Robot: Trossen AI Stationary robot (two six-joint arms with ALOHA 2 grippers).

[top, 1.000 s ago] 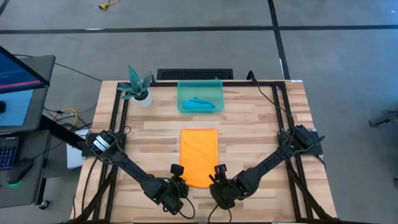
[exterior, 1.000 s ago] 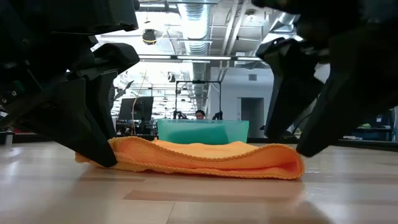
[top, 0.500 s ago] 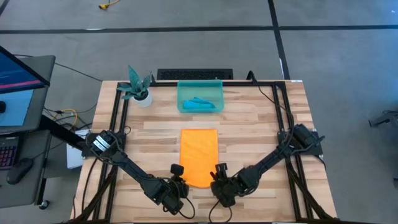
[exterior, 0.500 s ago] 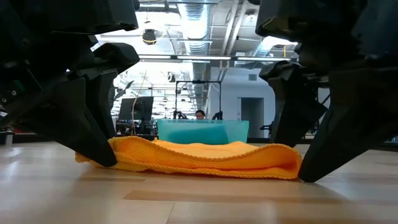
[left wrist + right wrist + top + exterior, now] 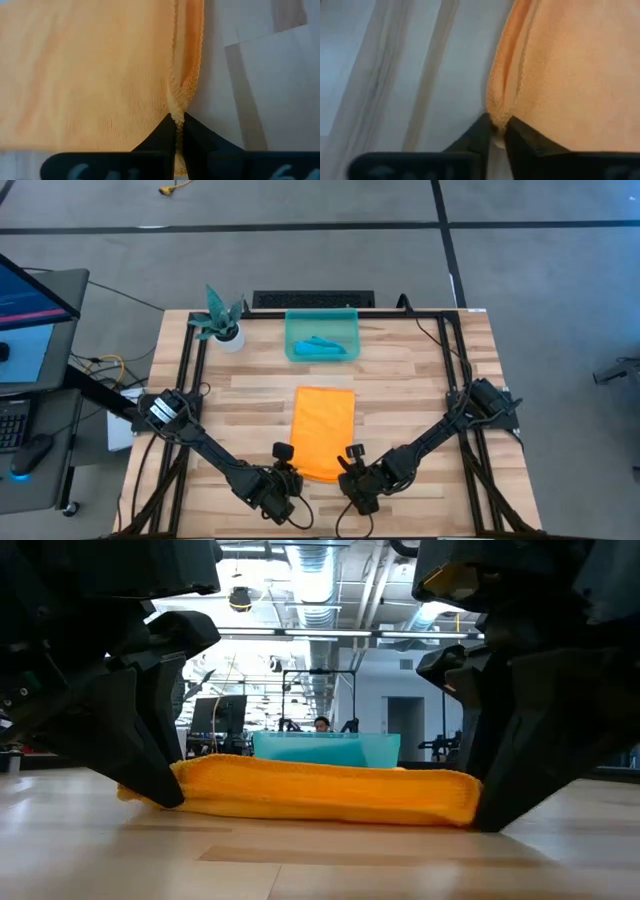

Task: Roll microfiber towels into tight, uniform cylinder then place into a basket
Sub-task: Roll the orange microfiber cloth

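An orange-yellow towel [image 5: 323, 430], folded into a narrow strip, lies flat on the wooden table, its long way running near to far. My left gripper [image 5: 285, 471] is shut on its near left corner and my right gripper [image 5: 350, 470] is shut on its near right corner. In the low view the towel's near edge [image 5: 320, 792] spans between the left fingers [image 5: 160, 785] and the right fingers [image 5: 490, 805]. The teal basket [image 5: 294, 350] stands at the far side, with a teal-blue towel [image 5: 322, 346] rolled up inside it. My left gripper pinches the towel's near left corner [image 5: 178, 112] between its two fingertips, at the hemmed edge. The fingers slant down from the near side. The corner puckers at the tips while the towel lies on the table. My right gripper pinches the near right corner [image 5: 497, 112] between its two fingertips, slanting down from the near side. The cloth bunches into a small fold at the tips. The towel otherwise lies on the table.
A white pot with a teal plant [image 5: 222, 320] stands at the far left, beside the basket. Black rails [image 5: 190, 380] run along the table's left and right sides. A desk with a screen [image 5: 30, 300] stands off the table's left edge.
My right gripper has come down onto the towel's near right corner and shut on it. The towel's near edge, wavy and humped before, now runs straighter between the two grippers. The towel has shifted slightly toward the table's right edge.
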